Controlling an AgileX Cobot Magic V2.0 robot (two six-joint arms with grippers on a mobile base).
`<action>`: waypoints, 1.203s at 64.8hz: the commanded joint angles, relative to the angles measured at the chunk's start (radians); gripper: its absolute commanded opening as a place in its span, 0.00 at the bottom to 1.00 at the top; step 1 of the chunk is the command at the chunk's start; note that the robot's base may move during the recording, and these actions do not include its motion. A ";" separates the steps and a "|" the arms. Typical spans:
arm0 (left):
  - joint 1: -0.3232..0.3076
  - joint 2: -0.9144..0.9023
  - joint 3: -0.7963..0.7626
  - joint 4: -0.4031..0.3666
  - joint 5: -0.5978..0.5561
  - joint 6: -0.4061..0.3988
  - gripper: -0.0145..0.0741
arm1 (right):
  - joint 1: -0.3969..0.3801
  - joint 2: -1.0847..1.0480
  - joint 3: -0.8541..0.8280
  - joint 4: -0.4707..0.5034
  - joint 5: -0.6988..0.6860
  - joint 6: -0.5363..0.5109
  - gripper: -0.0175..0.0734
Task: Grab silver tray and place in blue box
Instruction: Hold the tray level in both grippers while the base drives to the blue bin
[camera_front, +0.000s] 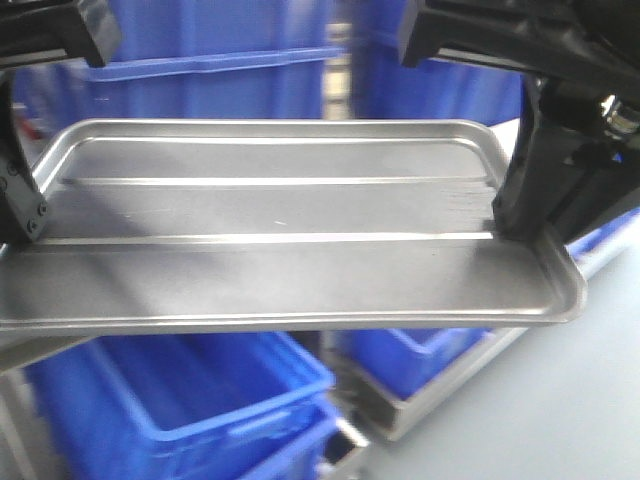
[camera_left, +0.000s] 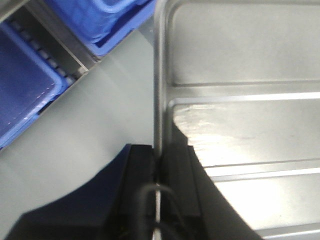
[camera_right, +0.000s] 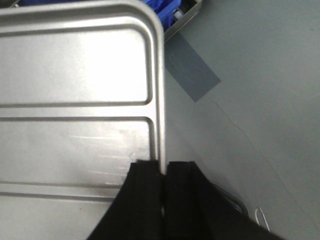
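Observation:
The silver tray (camera_front: 280, 270) hangs level in the air across the front view, its two long ridges showing on the bottom. My left gripper (camera_front: 22, 215) is shut on its left rim, and the left wrist view shows both fingers (camera_left: 159, 150) clamped over the rim of the silver tray (camera_left: 240, 125). My right gripper (camera_front: 515, 225) is shut on the right rim, its jaws (camera_right: 164, 167) pinching the edge of the silver tray (camera_right: 75, 140). An open blue box (camera_front: 190, 400) with a lipped rim sits below the tray's left half.
More blue bins stand behind the tray (camera_front: 210, 70) and below its right half (camera_front: 420, 360), the latter on a metal frame (camera_front: 440, 405). Blue bins (camera_left: 25, 85) also show beside the grey floor (camera_left: 90, 135). A grey tape patch (camera_right: 192, 70) lies on the floor.

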 joint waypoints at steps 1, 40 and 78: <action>-0.007 -0.024 -0.026 0.023 -0.001 0.000 0.15 | -0.007 -0.027 -0.025 -0.056 -0.007 0.002 0.26; -0.007 -0.024 -0.026 0.023 -0.001 0.000 0.15 | -0.007 -0.027 -0.025 -0.056 -0.007 0.002 0.26; -0.007 -0.024 -0.026 0.023 -0.001 0.000 0.15 | -0.007 -0.027 -0.025 -0.056 -0.007 0.002 0.26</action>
